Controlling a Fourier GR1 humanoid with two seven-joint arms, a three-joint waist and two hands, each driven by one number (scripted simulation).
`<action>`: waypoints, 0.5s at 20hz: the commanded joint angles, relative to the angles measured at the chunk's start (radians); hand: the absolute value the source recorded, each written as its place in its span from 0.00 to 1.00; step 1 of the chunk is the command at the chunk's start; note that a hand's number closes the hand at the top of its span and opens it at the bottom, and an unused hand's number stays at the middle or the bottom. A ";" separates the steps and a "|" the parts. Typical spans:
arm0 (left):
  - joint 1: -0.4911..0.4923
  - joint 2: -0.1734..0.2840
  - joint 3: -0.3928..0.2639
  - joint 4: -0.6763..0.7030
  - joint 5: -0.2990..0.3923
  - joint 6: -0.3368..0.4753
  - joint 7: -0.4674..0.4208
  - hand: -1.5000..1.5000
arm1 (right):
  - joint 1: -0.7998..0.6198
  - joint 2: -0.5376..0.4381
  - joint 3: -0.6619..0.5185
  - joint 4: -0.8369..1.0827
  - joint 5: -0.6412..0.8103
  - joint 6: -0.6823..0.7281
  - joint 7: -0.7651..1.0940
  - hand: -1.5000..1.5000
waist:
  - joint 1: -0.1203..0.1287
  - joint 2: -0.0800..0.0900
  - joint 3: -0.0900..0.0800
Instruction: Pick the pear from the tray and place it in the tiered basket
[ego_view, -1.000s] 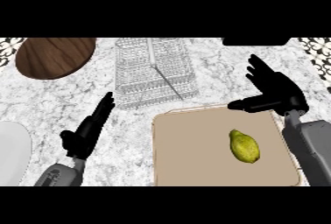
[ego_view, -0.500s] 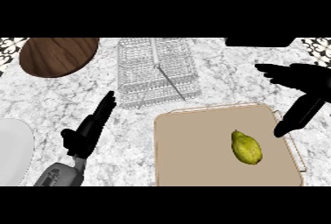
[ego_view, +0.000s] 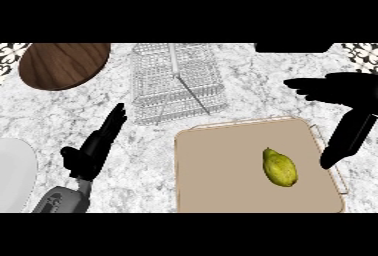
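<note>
Pear (ego_view: 280, 167) lies on tray (ego_view: 221, 170); right hand (ego_view: 347, 90) seemingly open beside it.

The pear (ego_view: 280, 167) lies on the tray (ego_view: 221, 175); the basket (ego_view: 176, 82) stands behind it, a plate (ego_view: 15, 175) far left.

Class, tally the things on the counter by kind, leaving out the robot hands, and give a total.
Pear: 1
Tray: 1
Wire basket: 1
Brown board: 1
White plate: 1
Black object: 1
Total: 6
</note>
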 joint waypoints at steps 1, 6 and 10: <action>-0.056 -0.037 -0.003 0.012 -0.023 0.005 0.047 0.50 | -0.023 0.070 0.023 0.000 0.080 -0.057 0.109 0.00 | 0.000 0.002 0.001; -0.024 -0.028 0.018 0.053 -0.032 -0.034 -0.026 0.50 | 0.001 0.037 0.060 0.043 0.181 0.032 0.083 0.00 | 0.002 0.004 0.000; 0.018 -0.057 0.005 -0.034 -0.050 0.017 0.032 0.50 | 0.082 0.058 0.091 0.000 0.197 -0.006 0.116 0.00 | -0.001 0.000 0.001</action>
